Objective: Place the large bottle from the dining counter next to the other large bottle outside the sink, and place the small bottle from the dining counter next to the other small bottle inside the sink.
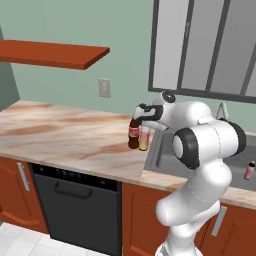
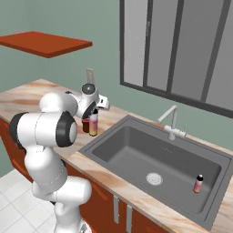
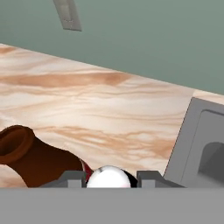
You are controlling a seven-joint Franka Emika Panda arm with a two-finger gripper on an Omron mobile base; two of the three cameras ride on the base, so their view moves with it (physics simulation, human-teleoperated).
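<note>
The large bottle (image 1: 144,139) (image 2: 93,125), pink above and yellow-orange below, is upright on the marbled worktop just left of the sink (image 1: 159,156) (image 2: 105,137). My gripper (image 1: 144,124) (image 2: 94,111) (image 3: 108,178) is shut on its top; the pale cap (image 3: 108,175) shows between my fingertips. The other large bottle (image 1: 133,134) (image 2: 85,125) (image 3: 33,162), dark brown with a red label, stands right beside it on the side away from the sink. A small dark-capped pinkish bottle (image 1: 249,170) (image 2: 198,183) stands inside the sink. The dining counter and its small bottle are out of view.
A curved silver tap (image 2: 171,121) rises behind the basin. A wall socket (image 1: 104,87) (image 3: 68,15) sits above the worktop, and a red-brown shelf (image 1: 55,54) hangs high on the left. A black dishwasher (image 1: 75,210) and wooden cabinet doors are below.
</note>
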